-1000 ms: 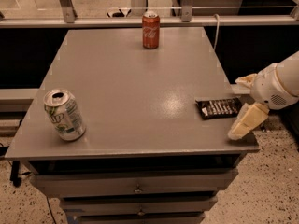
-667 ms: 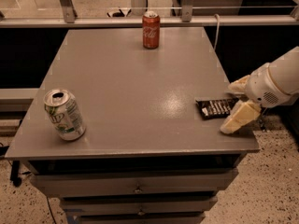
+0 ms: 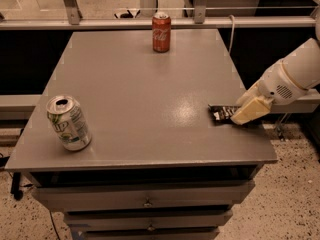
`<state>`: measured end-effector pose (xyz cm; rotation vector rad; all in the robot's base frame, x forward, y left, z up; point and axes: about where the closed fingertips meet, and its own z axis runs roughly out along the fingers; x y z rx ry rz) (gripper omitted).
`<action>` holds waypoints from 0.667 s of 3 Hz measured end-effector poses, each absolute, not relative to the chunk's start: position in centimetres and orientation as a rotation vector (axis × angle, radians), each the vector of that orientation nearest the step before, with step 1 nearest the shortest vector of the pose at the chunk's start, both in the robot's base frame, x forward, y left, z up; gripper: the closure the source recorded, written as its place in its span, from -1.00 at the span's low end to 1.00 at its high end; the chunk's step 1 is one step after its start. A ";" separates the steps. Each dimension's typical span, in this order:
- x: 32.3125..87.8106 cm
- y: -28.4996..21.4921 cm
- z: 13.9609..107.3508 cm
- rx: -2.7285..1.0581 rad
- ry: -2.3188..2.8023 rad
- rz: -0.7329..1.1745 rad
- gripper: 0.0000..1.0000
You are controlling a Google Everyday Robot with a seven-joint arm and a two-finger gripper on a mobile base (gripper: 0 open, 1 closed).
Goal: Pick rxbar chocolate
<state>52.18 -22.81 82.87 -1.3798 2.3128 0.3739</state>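
The rxbar chocolate (image 3: 221, 114) is a flat black wrapper with white lettering, lying near the right edge of the grey table (image 3: 145, 99). My gripper (image 3: 239, 112), cream-coloured on a white arm, comes in from the right. It is low over the bar's right end and covers that end. The bar's left part still shows and rests on the table.
A red cola can (image 3: 161, 32) stands upright at the table's far edge. A green-and-white can (image 3: 68, 122) stands upright near the front left corner. Drawers sit below the tabletop. A rail and a white cable run behind the table.
My gripper has moved left and down from beside the table's right edge onto the right end of the bar. The bar and both cans have not moved.
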 end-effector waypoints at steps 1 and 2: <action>52.5 -20.9 85.0 -1.356 2.313 0.471 0.73; 52.3 -18.4 87.3 -1.324 2.254 0.632 1.00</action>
